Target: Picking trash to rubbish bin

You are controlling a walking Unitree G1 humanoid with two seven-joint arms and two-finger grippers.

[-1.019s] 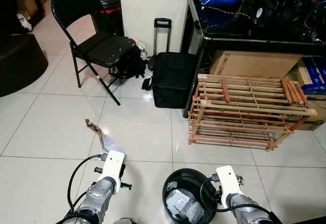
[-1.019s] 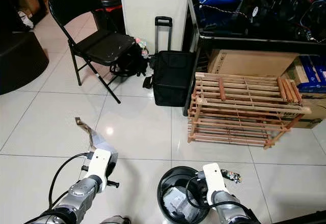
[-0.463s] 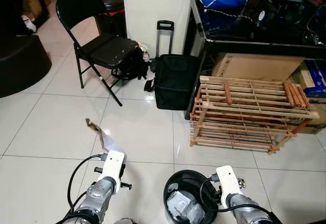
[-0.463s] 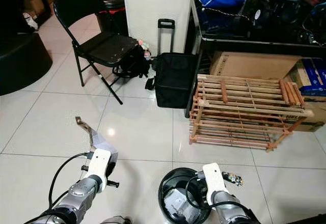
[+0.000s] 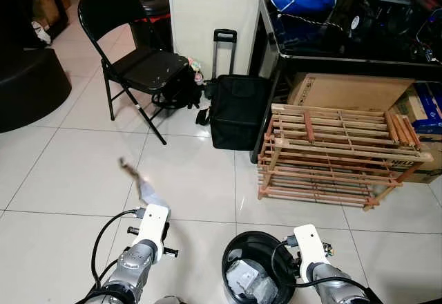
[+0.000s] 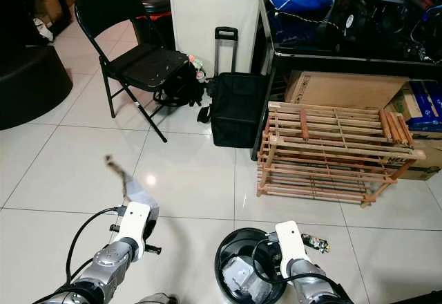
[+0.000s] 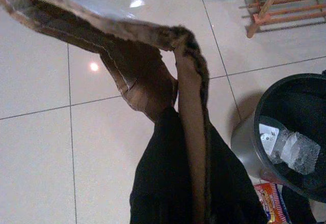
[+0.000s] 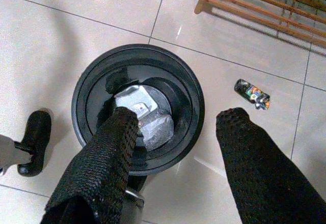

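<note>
Seemingly, the carrying step is in hand. In the left eye view the left gripper (image 5: pixel 141 192) is held out low over the white tiled floor (image 5: pixel 62 179), a crumpled strip of cardboard (image 5: pixel 135 179) pinched between its fingers and sticking up and away from the robot. The black rubbish bin (image 5: pixel 253 274) stands on the floor to the right of that arm, just beside the right arm, with pale crumpled trash already inside. The strip is blurred at its far end, so its exact shape is hard to make out.

In the right eye view a small colourful wrapper (image 6: pixel 315 242) is seen lying on the floor just beyond the bin, near a wooden rack (image 6: pixel 331 152).

In the left wrist view the cardboard strip is seen clamped between the black fingers (image 7: pixel 158 178), bent over them and hiding the fingertips. The bin is cut off at the edge of the picture; an orange packet (image 7: pixel 270 203) lies beside its base, partly out of frame.

In the right wrist view the right gripper (image 8: pixel 175 132) is spread wide and empty, poised directly above the bin's rim, with the wrapper apart on the tile.

Next, the left arm would need to be swung over the bin mouth before the strip is released.
</note>
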